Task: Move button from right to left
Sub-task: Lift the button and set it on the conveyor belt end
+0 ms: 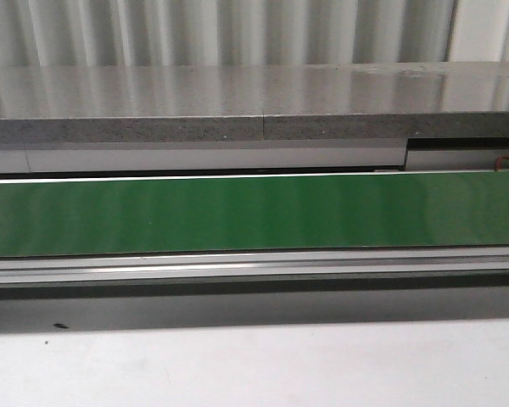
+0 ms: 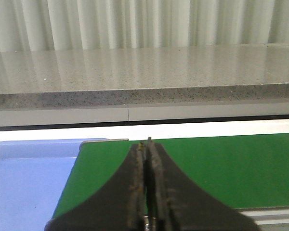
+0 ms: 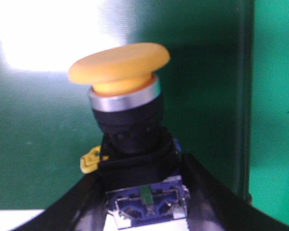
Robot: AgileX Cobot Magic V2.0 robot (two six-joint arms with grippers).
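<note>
The right end effector (image 3: 147, 211) is clamped on the button (image 3: 130, 125), a push-button unit with a broad yellow mushroom cap, a silver collar, a black barrel and a blue-grey block at its base with a small green mark; the two black fingers (image 3: 209, 192) press that block from either side, and a small yellow tab sticks out beside the barrel. The button hangs over the long green conveyor belt (image 1: 254, 216), whose glossy face fills the background of the right wrist view; whether it is lifted off the belt or touching it cannot be told. In the front view neither arm nor the button appears, only the belt running below the speckled grey stone ledge (image 1: 237, 102). The left end effector (image 2: 146, 187) has its jaws pressed together with nothing between them, poised above the belt's end, where a pale blue plastic tray (image 2: 29, 178) lies just beside the belt. The step in hand looks like carrying the button leftward along the belt. To do it well, keep the squeeze firm on the square block, since the round barrel above would roll, hold the cap level, and travel clear of the belt. The left jaws would need to part before any handover.
</note>
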